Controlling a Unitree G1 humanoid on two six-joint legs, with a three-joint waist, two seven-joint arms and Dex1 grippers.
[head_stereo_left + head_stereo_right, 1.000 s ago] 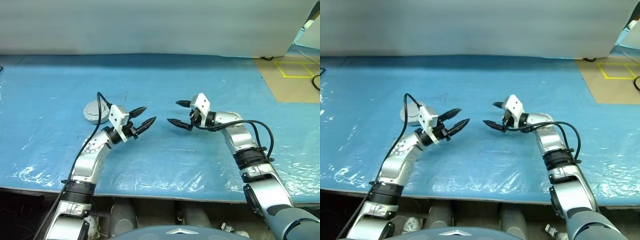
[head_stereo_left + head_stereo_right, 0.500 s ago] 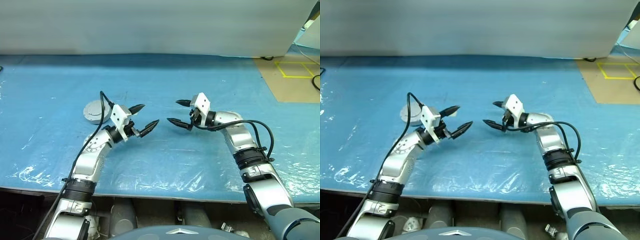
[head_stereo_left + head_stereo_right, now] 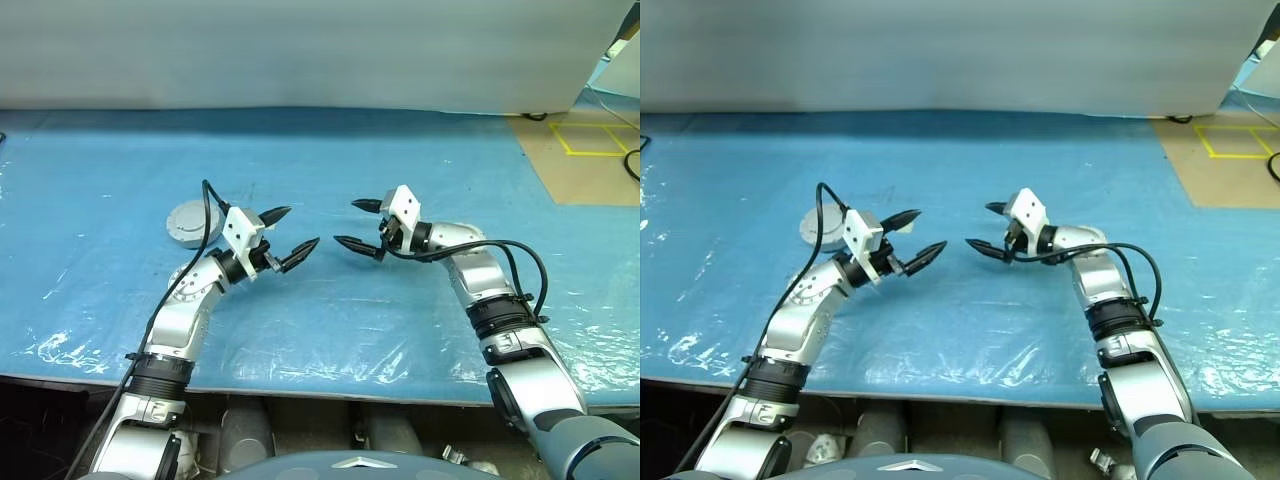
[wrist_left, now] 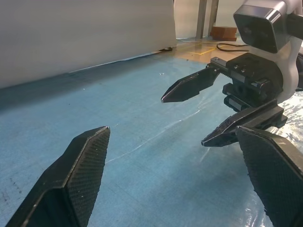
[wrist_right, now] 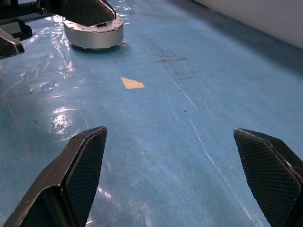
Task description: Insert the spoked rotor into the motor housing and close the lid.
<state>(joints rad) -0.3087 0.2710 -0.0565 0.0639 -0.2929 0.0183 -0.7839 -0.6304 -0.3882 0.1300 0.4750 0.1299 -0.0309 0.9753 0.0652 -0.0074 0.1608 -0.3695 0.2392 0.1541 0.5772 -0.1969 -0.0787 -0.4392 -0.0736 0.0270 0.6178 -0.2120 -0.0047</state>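
- The motor housing (image 3: 187, 222) is lying closed on the blue desk (image 3: 400, 160), just behind the left gripper (image 3: 287, 239).
- Both the left gripper and the right gripper (image 3: 358, 225) are hovering with jaws wide, holding nothing.

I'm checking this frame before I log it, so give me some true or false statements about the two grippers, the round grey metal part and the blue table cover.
1. Both grippers are open and hold nothing. True: the left gripper and the right gripper each have their black fingers spread with nothing between them.
2. The round light-grey metal housing is gripped by the left gripper. False: it lies on the blue plastic-covered table, apart from both grippers, beyond the left arm.
3. The two grippers point toward each other over the table. True.
4. The housing lies to the robot's right of the right gripper. False: it lies on the robot's left side.
5. A small tan scrap lies on the blue cover. True.
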